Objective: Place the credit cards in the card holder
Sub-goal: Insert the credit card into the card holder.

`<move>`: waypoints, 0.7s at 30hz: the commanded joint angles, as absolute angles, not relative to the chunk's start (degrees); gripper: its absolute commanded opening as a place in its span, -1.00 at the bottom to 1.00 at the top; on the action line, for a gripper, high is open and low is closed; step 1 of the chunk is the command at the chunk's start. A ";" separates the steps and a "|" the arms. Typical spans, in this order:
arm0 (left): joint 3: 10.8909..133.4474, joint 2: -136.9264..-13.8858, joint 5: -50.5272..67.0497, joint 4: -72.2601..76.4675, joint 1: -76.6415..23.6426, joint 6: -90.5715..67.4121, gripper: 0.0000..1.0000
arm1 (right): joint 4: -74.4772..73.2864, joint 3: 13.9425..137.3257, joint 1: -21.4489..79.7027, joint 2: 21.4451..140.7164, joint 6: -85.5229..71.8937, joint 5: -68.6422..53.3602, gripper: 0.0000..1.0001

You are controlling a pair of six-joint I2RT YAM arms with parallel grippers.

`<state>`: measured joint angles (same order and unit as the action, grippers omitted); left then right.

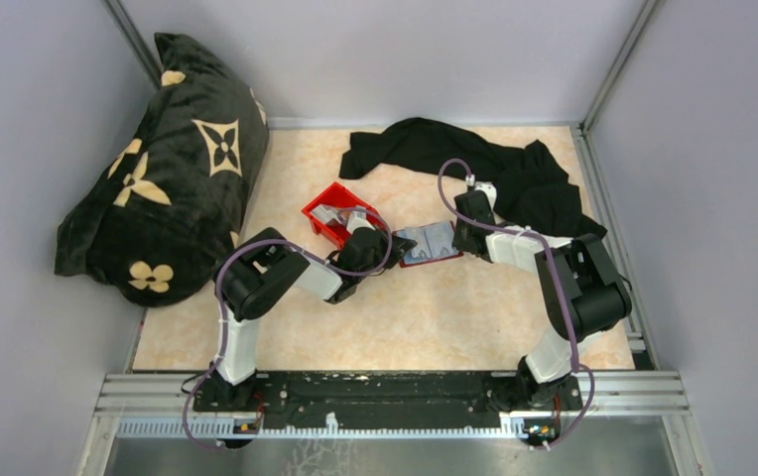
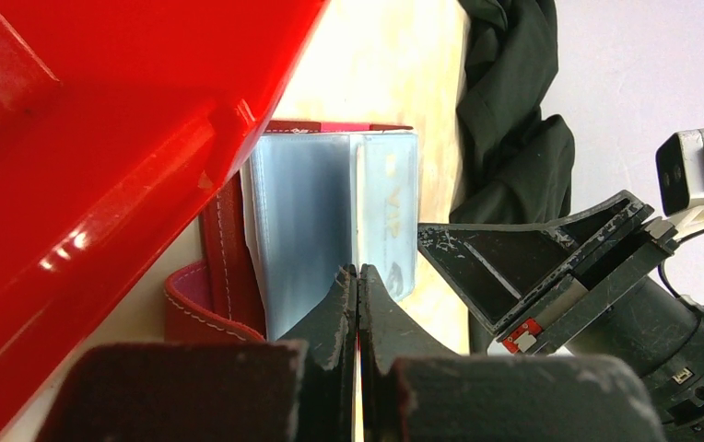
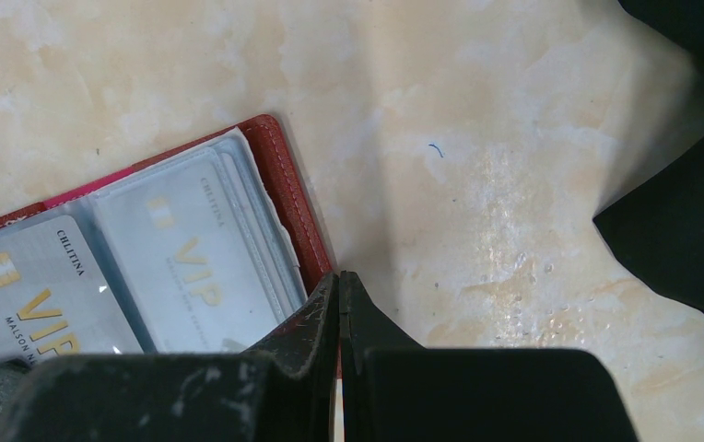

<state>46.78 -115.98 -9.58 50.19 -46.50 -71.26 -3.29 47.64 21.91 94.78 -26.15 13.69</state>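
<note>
As left pincer [image 2: 358,276], right pincer [image 3: 337,284] sit closed, one credit card [image 3: 187,262] seemingly inside card holder [image 3: 286,184], another still held in left pincer.

The top external camera looks steeply down from above and behind the arm bases, covering the whole beige marbled tabletop [image 1: 435,317]. The left wrist camera sits close behind the left gripper [image 2: 358,272] at lower centre, facing the open dark red leather card holder [image 2: 224,249] at frame centre. The right wrist camera looks down past the right gripper [image 3: 338,276], equally near, with the card holder at lower left. All three views share it.
</note>
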 commanded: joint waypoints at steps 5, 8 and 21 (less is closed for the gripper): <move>48.76 -118.23 -8.45 52.85 -46.22 -71.26 -1.00 | -8.20 46.14 23.38 98.35 -26.45 9.74 -1.00; 48.66 -118.63 -8.37 53.30 -46.18 -71.89 -1.00 | -8.19 46.19 23.38 98.35 -26.32 9.73 -1.00; 49.33 -120.05 -7.51 53.94 -46.23 -72.94 -1.00 | -7.87 45.88 23.38 98.48 -26.36 9.55 -1.00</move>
<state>48.27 -118.65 -8.01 52.14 -46.48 -72.42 -3.31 47.68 21.91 94.78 -26.11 13.69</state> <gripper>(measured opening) 0.006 0.005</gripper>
